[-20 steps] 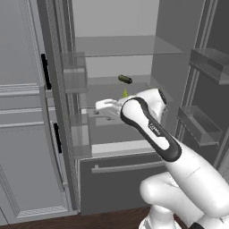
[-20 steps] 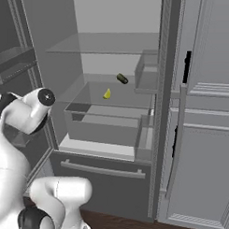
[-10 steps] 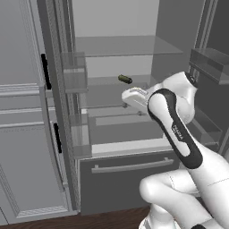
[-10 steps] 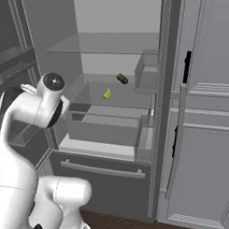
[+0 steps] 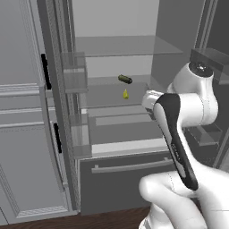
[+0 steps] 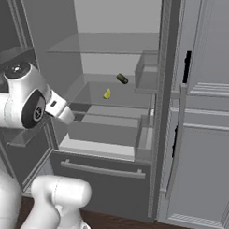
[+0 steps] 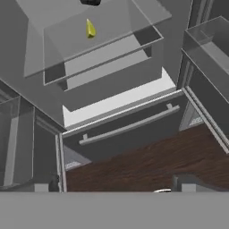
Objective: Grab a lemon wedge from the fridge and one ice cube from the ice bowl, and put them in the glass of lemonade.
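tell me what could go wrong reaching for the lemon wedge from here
1. The lemon wedge is tiny and sits deep on the glass shelf, so the wide-open jaws may nudge it instead of gripping it.
2. A dark green item lies close behind it and could get knocked.
3. The arm must pass the door bins, where a clip seems possible.

Counted one lemon wedge [image 5: 125, 94] and one dark green thing [image 5: 125, 79], both upper middle of the fridge [image 5: 116, 134].

dark green elongated item [image 5: 125, 79] lying on a glass shelf | grey panelled cabinets [image 6: 206, 132] with black handles [image 5: 44, 71] | dark wood floor [image 7: 152, 165]
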Controlling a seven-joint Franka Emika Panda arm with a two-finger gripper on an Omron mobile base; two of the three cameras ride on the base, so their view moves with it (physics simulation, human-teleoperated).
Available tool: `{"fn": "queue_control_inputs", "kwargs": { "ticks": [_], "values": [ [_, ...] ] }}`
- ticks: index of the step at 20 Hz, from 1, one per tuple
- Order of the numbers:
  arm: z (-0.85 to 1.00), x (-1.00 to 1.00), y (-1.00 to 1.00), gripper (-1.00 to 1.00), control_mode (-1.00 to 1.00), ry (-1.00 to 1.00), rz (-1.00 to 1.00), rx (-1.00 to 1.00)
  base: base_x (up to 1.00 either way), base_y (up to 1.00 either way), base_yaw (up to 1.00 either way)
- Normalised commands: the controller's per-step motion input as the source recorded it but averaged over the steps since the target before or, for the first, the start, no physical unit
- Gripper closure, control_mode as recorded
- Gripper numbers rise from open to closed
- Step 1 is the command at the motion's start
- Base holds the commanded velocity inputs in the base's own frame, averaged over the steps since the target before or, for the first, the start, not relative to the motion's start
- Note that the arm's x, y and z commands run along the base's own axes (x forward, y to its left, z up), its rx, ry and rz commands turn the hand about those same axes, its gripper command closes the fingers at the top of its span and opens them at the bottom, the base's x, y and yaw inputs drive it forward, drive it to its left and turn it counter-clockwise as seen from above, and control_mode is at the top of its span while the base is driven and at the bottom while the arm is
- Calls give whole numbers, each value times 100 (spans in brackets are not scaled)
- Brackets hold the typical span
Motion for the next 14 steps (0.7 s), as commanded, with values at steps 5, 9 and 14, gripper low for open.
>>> {"fn": "queue_control_inputs", "kwargs": {
  "ticks": [5,9,14],
  "values": [
    [2,-98,0,-100,-100,-2,-5,-24,0,0,0],
    [73,-65,-3,-100,-100,6,11,-5,0,0,0],
    [18,-56,-2,-100,-100,0,12,0,0,0,0]
  ]
}}
